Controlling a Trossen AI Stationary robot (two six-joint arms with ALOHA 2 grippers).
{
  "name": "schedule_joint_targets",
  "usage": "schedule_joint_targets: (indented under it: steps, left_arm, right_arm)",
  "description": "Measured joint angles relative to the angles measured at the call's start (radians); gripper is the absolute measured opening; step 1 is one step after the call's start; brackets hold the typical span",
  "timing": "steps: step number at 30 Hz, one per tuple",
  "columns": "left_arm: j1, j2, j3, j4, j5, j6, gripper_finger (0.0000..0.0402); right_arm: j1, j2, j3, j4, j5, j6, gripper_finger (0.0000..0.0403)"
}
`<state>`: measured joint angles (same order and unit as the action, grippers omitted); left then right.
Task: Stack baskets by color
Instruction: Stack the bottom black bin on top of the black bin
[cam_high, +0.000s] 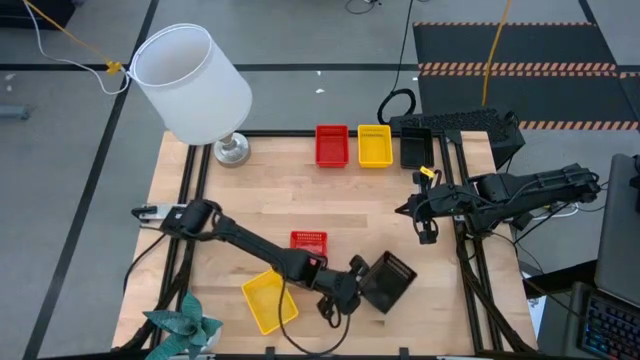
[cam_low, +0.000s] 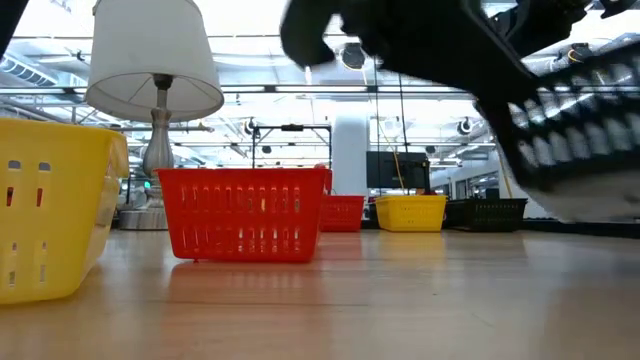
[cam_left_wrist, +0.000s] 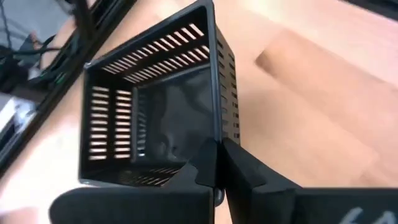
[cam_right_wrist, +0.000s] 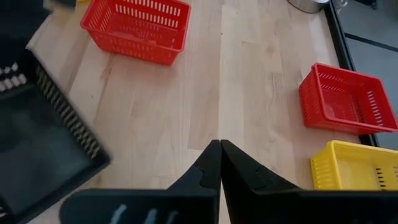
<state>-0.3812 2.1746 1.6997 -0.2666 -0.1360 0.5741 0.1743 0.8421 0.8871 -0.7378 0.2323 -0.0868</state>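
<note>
A: Going left to right, what is sitting on the table (cam_high: 240, 210)?

B: The white lamp (cam_high: 195, 85) is standing at the far left corner. Nearer the front, a loose yellow basket (cam_high: 268, 300) is lying beside the left arm, and a loose red basket (cam_high: 309, 241) is resting just behind that arm. Along the far edge, a red basket stack (cam_high: 331, 145), a yellow basket stack (cam_high: 374, 146) and a black basket stack (cam_high: 415, 149) are lining up in a row.

A: And the left gripper (cam_left_wrist: 217, 155)?

B: Its fingers are pinching the wall of a loose black basket (cam_high: 387, 282) near the front edge, right of centre. In the left wrist view the basket is hanging tilted, one wall clamped between the fingers.

A: The right gripper (cam_high: 426, 232)?

B: It is waiting at the right edge, fingers pressed together on nothing.

A: So which step is this?

B: I am judging it as the pickup of 1 black basket. The next move is calling for a lift and a carry to the middle of the table, then handing the basket to the right gripper.
</note>
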Motion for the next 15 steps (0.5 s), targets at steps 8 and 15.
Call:
schedule_joint_targets:
  steps: [8,15]
  left_arm:
    - [0.042,-0.132,0.001,-0.168,-0.084,0.041,0.0010]
    - [0.090,-0.185,0.001,-0.267,-0.101,0.027,0.0007]
  right_arm:
    - [0.055,0.062,0.000,0.023,-0.051,0.020,0.0021]
    - [0.120,0.178,0.061,0.026,-0.050,0.022,0.0081]
